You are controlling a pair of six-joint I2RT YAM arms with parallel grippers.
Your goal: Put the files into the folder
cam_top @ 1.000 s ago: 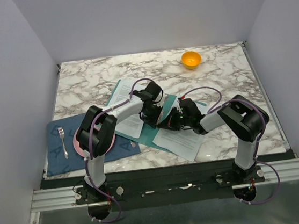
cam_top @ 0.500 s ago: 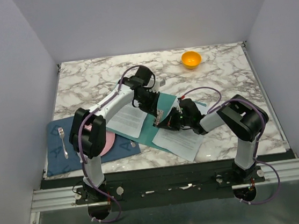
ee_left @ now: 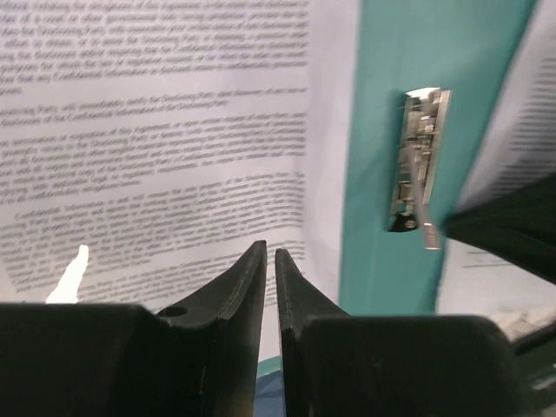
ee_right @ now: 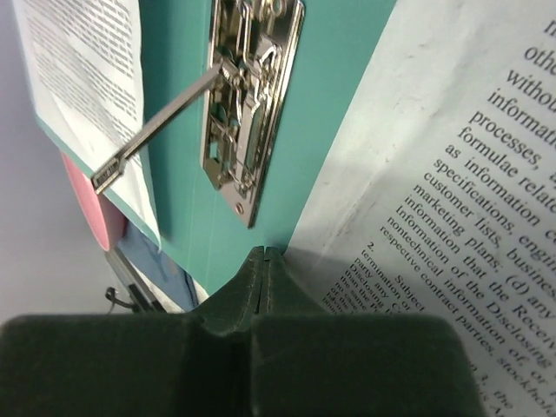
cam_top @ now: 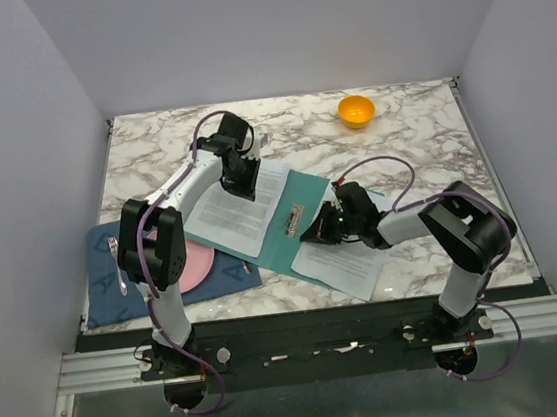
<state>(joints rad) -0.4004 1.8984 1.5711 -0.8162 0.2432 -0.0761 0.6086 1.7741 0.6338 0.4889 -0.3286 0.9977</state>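
The teal folder [cam_top: 301,188] lies open on the marble table, its metal clip [cam_top: 295,220] at the spine with the lever raised [ee_right: 156,130]. One stack of files [cam_top: 233,209] lies flat on the folder's left half; another [cam_top: 350,261] rests on its right half and hangs over the near edge. My left gripper [cam_top: 244,184] hovers over the left sheet [ee_left: 156,130], jaws parted by a narrow slit [ee_left: 270,254], nothing between them. My right gripper [cam_top: 316,232] is shut [ee_right: 264,252], its tip on the folder [ee_right: 174,130] by the right sheet's edge [ee_right: 452,174], just below the clip [ee_right: 252,95].
A dark blue placemat [cam_top: 107,288] at the near left carries a pink plate [cam_top: 192,264] and a fork [cam_top: 117,262]. An orange bowl [cam_top: 356,110] stands at the back right. White walls close in the table on three sides.
My left arm has swung from the folder's spine back and to the left, over the left sheet, and its jaws have parted slightly. The right gripper has stayed by the clip.
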